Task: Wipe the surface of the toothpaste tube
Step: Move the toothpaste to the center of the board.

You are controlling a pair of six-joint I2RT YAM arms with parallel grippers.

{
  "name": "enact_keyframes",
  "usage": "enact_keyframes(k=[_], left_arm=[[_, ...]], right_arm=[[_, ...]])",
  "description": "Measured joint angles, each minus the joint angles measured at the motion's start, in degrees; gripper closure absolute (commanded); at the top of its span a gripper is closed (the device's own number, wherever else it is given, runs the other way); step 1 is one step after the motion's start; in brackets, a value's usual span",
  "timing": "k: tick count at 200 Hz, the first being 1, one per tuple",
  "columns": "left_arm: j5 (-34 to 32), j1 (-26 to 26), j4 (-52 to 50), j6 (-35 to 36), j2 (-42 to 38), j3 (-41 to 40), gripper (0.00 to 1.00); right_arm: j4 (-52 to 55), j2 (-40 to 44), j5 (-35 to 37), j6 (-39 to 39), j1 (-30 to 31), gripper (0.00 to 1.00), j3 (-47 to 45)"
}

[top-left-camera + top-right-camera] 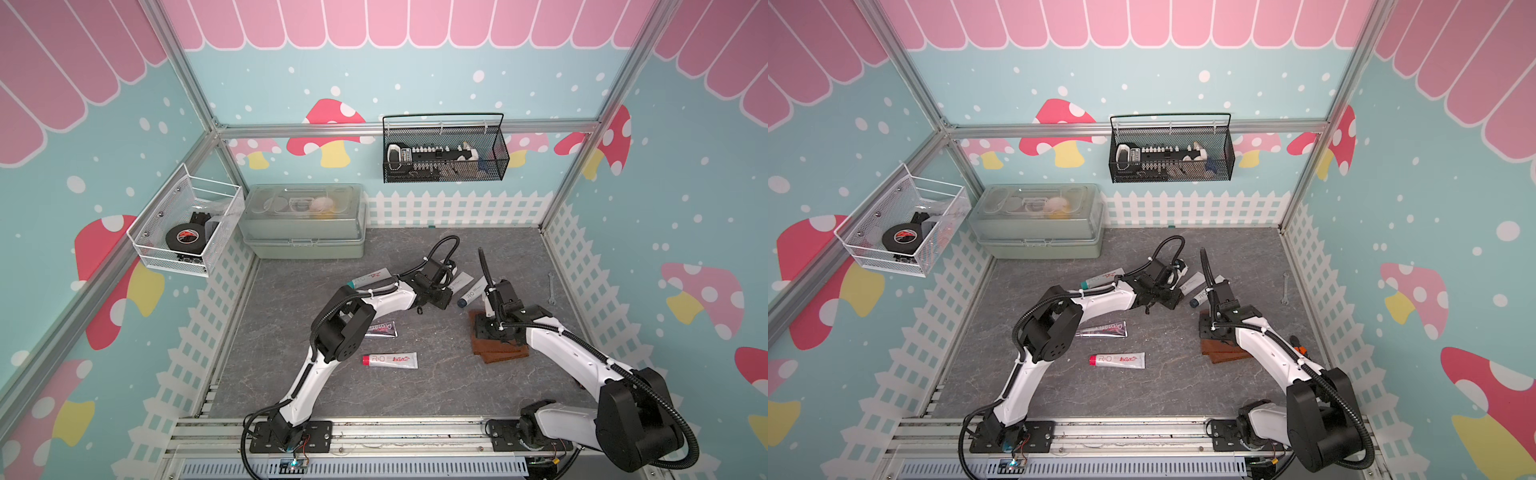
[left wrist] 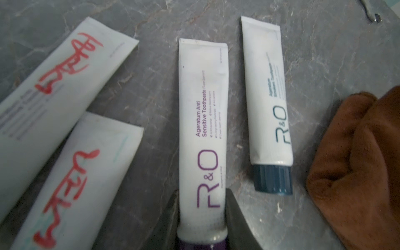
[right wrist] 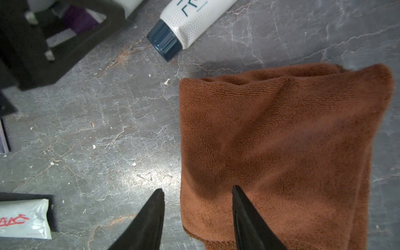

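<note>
On the grey marbled desk [image 1: 291, 332] a metallic tube [image 1: 382, 329] and a red-capped tube [image 1: 390, 360] lie flat near the left arm's elbow, well apart from the work. Further back, a teal-capped tube [image 1: 372, 277] is half hidden behind that arm. In the left wrist view two white tubes with red scribbles [image 2: 65, 71] [image 2: 86, 179] lie slanted on one side of the held tube. On its other side a blue-capped tube [image 2: 268, 97] lies nearly parallel, between it and the brown cloth [image 3: 281, 140]. A wrench [image 1: 551, 289] lies near the right wall. The purple-capped tube [image 2: 202, 121] sits mid-desk towards the back, its cap end pinched in the left gripper [image 2: 202, 190]. Its crimped end points away from the gripper. It is white with purple "R&O" lettering and has grey speckles near the shoulder; whether it rests on the desk I cannot tell. The right gripper [image 3: 197, 187] is spread, with one finger above the folded cloth and one above bare desk. On the left wall a white wire basket [image 1: 160, 216] holds a roll of black tape [image 1: 185, 238]. A green box [image 1: 307, 245] with a clear lid stands at the back, its contents blurred. A black mesh basket [image 1: 494, 158] on the back wall holds black-and-white parts.
</note>
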State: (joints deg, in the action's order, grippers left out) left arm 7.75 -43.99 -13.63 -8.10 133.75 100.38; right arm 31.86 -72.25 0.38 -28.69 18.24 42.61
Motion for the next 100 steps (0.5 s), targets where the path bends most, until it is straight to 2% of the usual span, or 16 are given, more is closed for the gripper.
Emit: enact_keyframes(k=[18,44,71,100], left_arm=[[0.87,0.26,-1.88,0.55,2.49,4.09,0.77],[1.75,0.28,-3.52,1.03,3.52,6.01,0.54],[2.51,0.37,-4.44,0.87,3.5,5.99,0.4],[2.73,0.72,-4.59,0.83,0.98,3.5,0.38]], right_arm=[[-0.17,0.0,0.0,0.13,0.0,0.5,0.0],[-0.22,0.0,-0.02,0.2,0.0,0.5,0.0],[-0.37,0.0,-0.04,0.39,0.0,0.5,0.0],[-0.39,0.0,-0.07,0.39,0.0,0.5,0.0]])
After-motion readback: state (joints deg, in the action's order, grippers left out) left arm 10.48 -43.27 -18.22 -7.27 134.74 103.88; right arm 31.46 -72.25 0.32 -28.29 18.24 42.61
